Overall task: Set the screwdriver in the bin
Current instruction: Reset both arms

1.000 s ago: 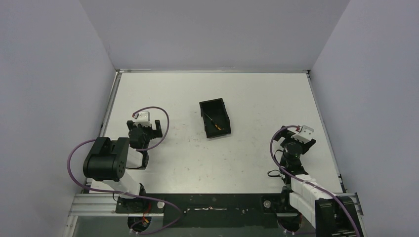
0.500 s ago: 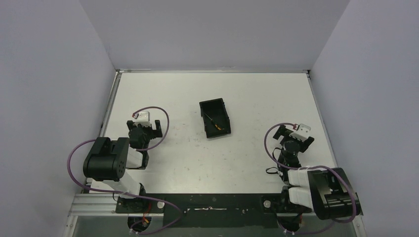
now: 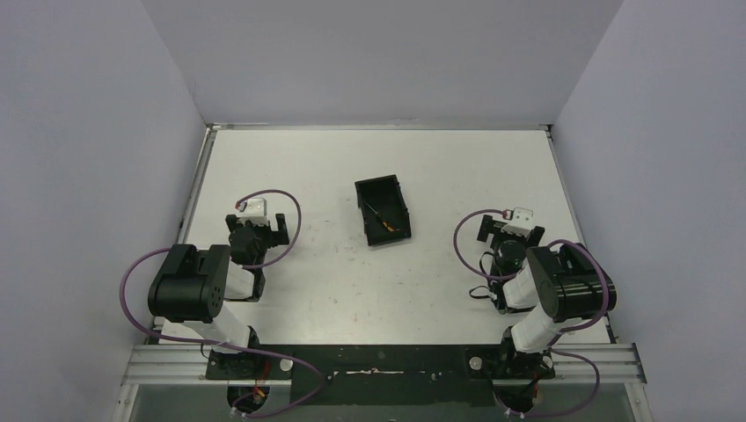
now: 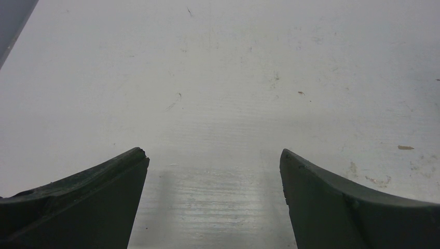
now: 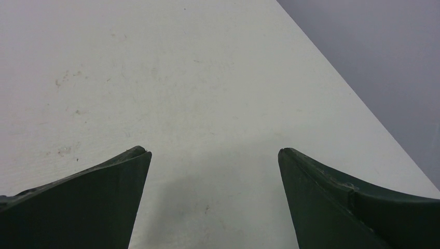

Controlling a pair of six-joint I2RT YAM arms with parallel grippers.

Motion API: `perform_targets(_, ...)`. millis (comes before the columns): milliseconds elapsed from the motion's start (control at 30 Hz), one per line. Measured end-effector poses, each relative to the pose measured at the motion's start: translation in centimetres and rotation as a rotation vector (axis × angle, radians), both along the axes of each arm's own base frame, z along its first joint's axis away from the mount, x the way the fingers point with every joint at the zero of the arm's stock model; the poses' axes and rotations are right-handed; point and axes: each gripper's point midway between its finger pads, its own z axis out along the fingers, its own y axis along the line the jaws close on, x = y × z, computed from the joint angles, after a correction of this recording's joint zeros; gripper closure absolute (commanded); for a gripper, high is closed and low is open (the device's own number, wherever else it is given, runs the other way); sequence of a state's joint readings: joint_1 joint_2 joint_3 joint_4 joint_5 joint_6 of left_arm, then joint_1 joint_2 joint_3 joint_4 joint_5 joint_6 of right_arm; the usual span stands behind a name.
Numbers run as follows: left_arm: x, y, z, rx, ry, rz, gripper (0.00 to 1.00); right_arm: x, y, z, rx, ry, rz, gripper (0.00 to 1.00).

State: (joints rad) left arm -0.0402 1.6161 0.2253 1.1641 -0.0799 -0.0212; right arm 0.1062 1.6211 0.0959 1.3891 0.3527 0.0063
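The black bin [image 3: 398, 192] stands near the middle of the white table in the top view. The screwdriver [image 3: 384, 220] lies inside it, its orange-and-black handle at the near end. My left gripper [image 3: 258, 230] rests low over the table to the bin's left, open and empty; its wrist view [image 4: 214, 155] shows bare table between the fingers. My right gripper [image 3: 506, 233] is to the bin's right, open and empty, with only bare table in its wrist view [image 5: 214, 151].
Grey walls enclose the table on the left, back and right. The right wall [image 5: 379, 67] shows close by in the right wrist view. Purple cables [image 3: 290, 211] loop round both arms. The black base rail [image 3: 378, 360] runs along the near edge.
The right arm has folded back: its gripper has shifted left and a little away from the base, and its elbow has swung into view. The left arm, bin and screwdriver have not moved.
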Motion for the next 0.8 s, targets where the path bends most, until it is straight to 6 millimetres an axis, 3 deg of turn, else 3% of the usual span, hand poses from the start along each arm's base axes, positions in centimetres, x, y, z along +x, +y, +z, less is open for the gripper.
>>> perform_targets(200,0.0,0.0,0.0,0.0,0.0,0.0,0.03,1.1,0.4,0.9,-0.012,-0.024,0.027,0.0)
perform_targets(800,0.0,0.0,0.0,0.0,0.0,0.0,0.03,1.6,0.5,0.9,-0.023,-0.013,0.033,0.0)
